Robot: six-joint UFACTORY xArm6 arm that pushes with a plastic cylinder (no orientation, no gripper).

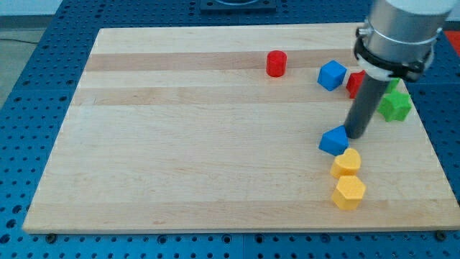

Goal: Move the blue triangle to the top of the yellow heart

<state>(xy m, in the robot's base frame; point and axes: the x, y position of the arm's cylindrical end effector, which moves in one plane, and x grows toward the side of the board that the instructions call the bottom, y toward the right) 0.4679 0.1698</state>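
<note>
1. Blue triangle: small matt wedge-shaped block on the wooden board, toward the board's right edge and nearer its bottom edge than its top. It sits just above and slightly left of the yellow heart, close to it or touching; the gap cannot be made out.
2. Yellow heart: matt yellow block with a notched upper outline, directly below the triangle.
3. Yellow hexagon: six-sided block, touching or almost touching the heart's lower side, close to the board's bottom edge near the bottom-right corner.
4. My tip: lower end of a straight dark rod, resting against or just beside the triangle's right side. It is a bare rod that grasps nothing.
5. Arm housing: grey metallic cylinder with a black collar, over the board's top-right corner.
6. Blue cube: angular block near the top edge, left of the rod.
7. Red block: partly hidden behind the rod; shape unclear.
8. Green block: lobed outline, near the right edge.
9. Red cylinder: upright, near the top edge, well apart from the others.
10. Board: pale wood, lengthwise grain bands, smooth.
11. Surround: blue perforated table surface.
</note>
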